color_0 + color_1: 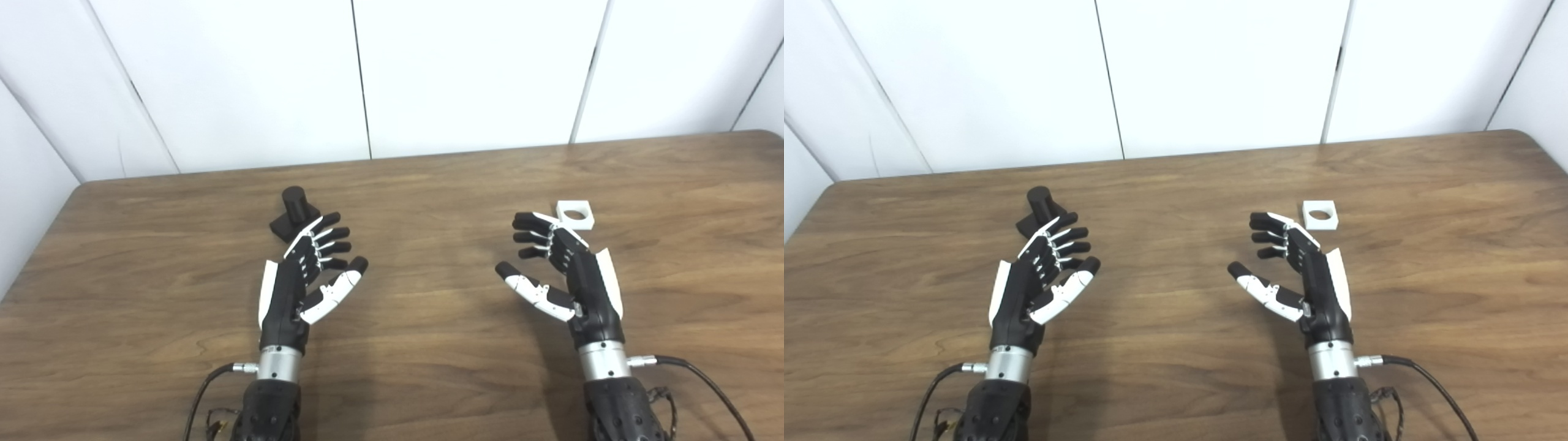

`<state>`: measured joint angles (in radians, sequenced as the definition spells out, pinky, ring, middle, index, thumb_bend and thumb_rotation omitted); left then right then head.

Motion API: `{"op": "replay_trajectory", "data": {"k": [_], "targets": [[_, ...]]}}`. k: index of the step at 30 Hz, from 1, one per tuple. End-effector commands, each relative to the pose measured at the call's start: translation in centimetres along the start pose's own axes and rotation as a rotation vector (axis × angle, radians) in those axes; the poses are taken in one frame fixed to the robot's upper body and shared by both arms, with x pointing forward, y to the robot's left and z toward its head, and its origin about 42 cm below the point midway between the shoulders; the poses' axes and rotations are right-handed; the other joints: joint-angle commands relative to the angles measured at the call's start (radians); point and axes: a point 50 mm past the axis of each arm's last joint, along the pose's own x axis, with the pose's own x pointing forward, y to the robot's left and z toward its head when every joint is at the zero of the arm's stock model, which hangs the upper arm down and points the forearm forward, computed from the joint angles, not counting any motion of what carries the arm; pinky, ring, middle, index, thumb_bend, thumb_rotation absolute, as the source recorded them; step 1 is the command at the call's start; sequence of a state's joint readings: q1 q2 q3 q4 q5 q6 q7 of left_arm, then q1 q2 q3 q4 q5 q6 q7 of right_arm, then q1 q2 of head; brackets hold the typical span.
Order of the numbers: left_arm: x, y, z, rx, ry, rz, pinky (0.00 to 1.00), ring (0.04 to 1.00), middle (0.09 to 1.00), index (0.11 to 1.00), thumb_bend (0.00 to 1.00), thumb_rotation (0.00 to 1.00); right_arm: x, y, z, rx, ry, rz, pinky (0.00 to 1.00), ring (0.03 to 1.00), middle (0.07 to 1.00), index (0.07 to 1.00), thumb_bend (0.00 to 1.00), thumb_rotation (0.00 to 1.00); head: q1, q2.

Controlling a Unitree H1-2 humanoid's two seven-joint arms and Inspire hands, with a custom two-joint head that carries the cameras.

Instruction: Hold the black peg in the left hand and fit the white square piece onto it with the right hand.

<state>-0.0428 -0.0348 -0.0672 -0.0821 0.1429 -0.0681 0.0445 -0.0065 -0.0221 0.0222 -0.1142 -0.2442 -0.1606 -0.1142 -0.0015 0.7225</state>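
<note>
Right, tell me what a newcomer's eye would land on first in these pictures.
The two black-and-white hands, the left hand and the right hand, both open with fingers spread, palms facing each other above the wooden table. Next, the black peg standing on its base just beyond the left hand's fingers, and the white square piece with a round hole lying flat just beyond the right hand.

On the table [429, 343], the peg [294, 213] stands just beyond my left robot hand [303, 275]; the square piece [576, 215] lies beyond my right robot hand [560, 269] (well apart from the peg).
</note>
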Motion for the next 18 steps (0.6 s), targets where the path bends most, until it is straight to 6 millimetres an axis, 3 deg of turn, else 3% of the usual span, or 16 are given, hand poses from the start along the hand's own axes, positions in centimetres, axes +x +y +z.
{"op": "replay_trajectory", "data": {"k": [1,7,12,15,18], "targets": [[1.3,-0.1,1.9,-0.006,-0.093,-0.006,0.6,0.705,0.758,0.797,0.63,0.3,0.8,-0.1,1.1,0.006,-0.059,-0.01,0.61,0.692,0.728,0.723,0.63,0.22,-0.001,0.001],[1.3,0.1,2.1,0.016,-0.097,0.012,0.6,0.703,0.753,0.79,0.63,0.28,0.8,-0.2,1.2,0.011,-0.058,-0.01,0.6,0.692,0.73,0.722,0.63,0.22,0.013,0.001],[1.7,1.2,2.7,0.179,-0.119,0.05,0.62,0.734,0.771,0.771,0.65,0.26,0.8,-0.5,1.2,0.02,-0.048,-0.011,0.6,0.697,0.735,0.725,0.62,0.21,0.038,0.003],[2.2,2.0,3.1,0.27,-0.129,0.069,0.59,0.715,0.765,0.742,0.68,0.24,0.9,-0.6,1.1,0.021,-0.055,-0.011,0.59,0.684,0.728,0.723,0.62,0.19,0.05,0.0],[2.9,3.2,3.6,0.344,-0.16,0.081,0.5,0.636,0.717,0.704,0.66,0.15,0.9,-0.8,0.9,0.013,-0.057,-0.008,0.59,0.685,0.728,0.722,0.62,0.2,0.067,-0.005]]}}
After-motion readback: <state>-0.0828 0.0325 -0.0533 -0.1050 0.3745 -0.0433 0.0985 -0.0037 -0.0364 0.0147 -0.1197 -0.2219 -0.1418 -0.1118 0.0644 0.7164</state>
